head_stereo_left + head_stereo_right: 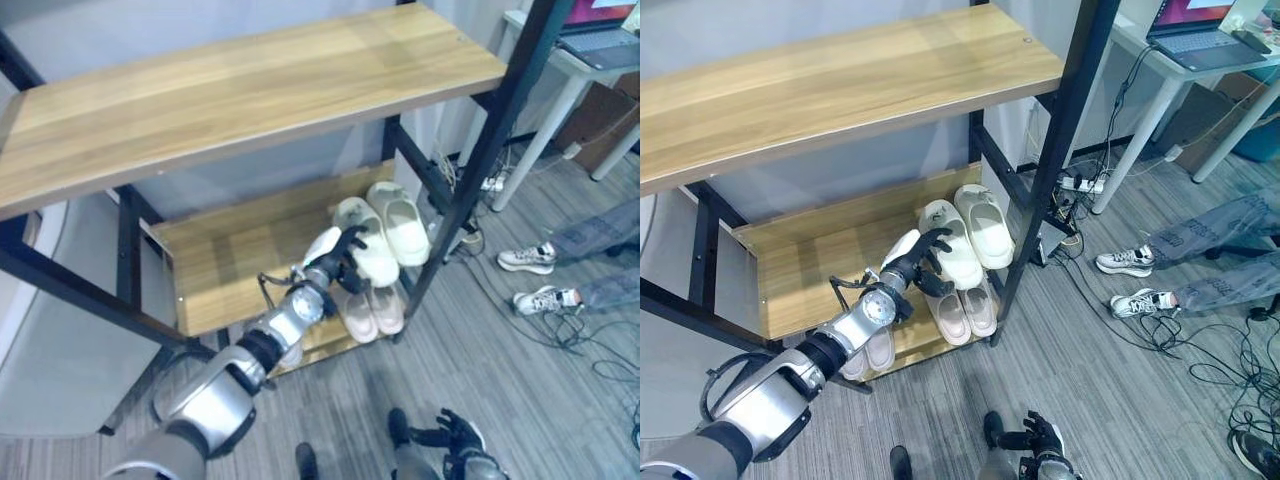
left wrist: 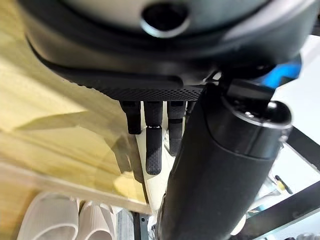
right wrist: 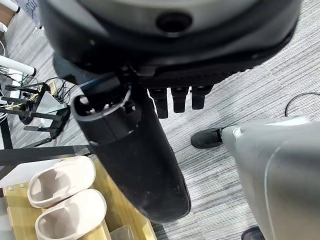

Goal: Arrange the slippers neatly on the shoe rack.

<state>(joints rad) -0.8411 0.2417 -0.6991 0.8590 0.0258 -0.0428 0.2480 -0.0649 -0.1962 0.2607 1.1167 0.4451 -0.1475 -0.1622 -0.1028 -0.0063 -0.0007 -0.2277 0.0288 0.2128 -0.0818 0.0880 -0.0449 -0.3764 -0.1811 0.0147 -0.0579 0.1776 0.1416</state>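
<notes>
A pair of cream slippers [image 1: 385,232] lies side by side at the right end of the rack's middle wooden shelf [image 1: 225,262]. My left hand [image 1: 338,258] reaches in over that shelf. Its straight fingers [image 2: 153,150] are at the left side of the left cream slipper [image 1: 952,255], and its black thumb is beside them. On the lower shelf, under the hand, sits a pinkish pair [image 1: 965,310], with a paler pair [image 2: 65,220] beside it. My right hand [image 1: 455,435] hangs low over the grey floor, relaxed and holding nothing.
The wide top shelf [image 1: 250,90] overhangs the work. A black corner post [image 1: 480,160] stands just right of the cream pair. A person's legs and white sneakers [image 1: 530,260] lie on the floor to the right. A white desk with a laptop [image 1: 600,45] stands beyond them, and cables [image 1: 1200,370] trail across the floor.
</notes>
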